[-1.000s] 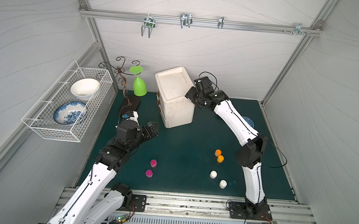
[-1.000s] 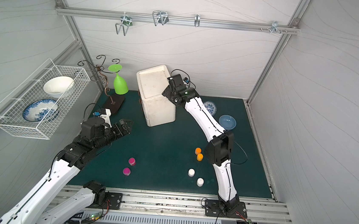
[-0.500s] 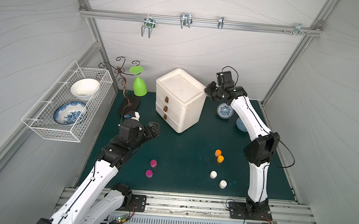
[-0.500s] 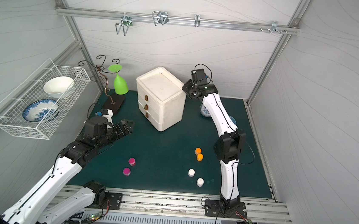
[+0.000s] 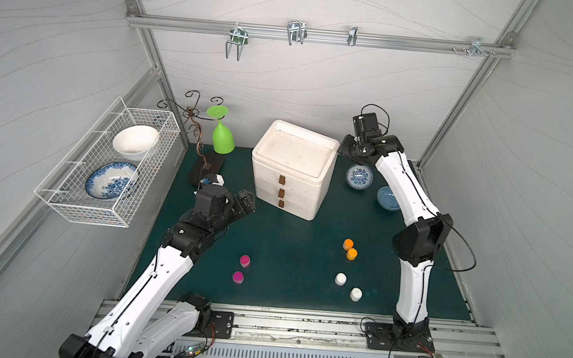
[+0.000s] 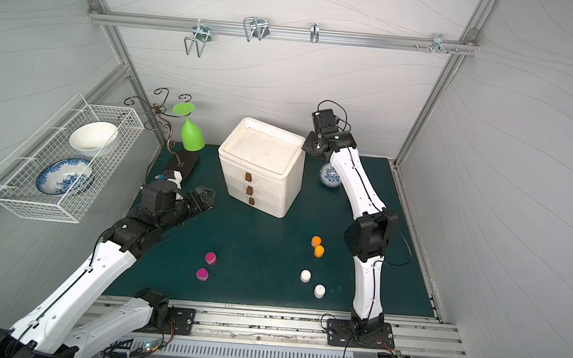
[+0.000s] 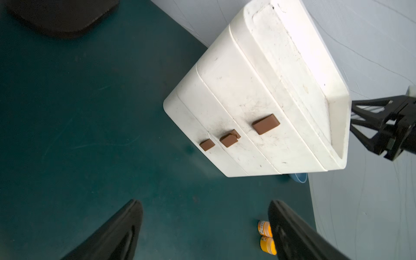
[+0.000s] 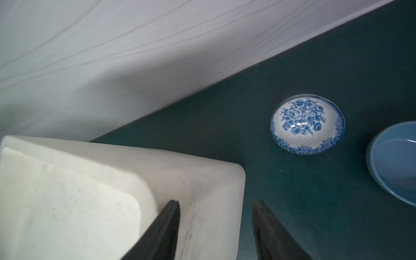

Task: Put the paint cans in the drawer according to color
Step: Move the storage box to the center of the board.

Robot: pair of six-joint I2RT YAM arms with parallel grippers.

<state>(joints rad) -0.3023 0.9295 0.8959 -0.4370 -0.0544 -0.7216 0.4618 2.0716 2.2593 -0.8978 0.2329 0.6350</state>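
Note:
The drawer [image 5: 293, 166] is a white chest at the back middle of the green mat, its three brown-handled drawers shut and facing the front. The paint cans stand in pairs on the mat: magenta [image 5: 245, 261] [image 5: 238, 277], orange [image 5: 348, 243] [image 5: 352, 253], white [image 5: 340, 279] [image 5: 356, 294]. My left gripper [image 5: 246, 201] [image 7: 203, 202] hovers open left of the chest, holding nothing; the orange cans [image 7: 264, 227] show beside one finger. My right gripper [image 5: 346, 150] [image 8: 216, 202] is open at the chest's top right corner, one finger over the lid [image 8: 67, 202], the other outside the wall.
A white wire basket [image 5: 63, 203] with two bowls hangs on the left wall. A green goblet [image 5: 223, 135] and a curled metal stand [image 5: 197, 133] are at the back left. A blue-patterned bowl [image 5: 359, 176] and a plain blue bowl [image 5: 388, 197] lie right of the chest, under my right arm.
The chest has turned so that its handles face the front. My right gripper moved right with it, staying at its top right corner. The left arm barely moved.

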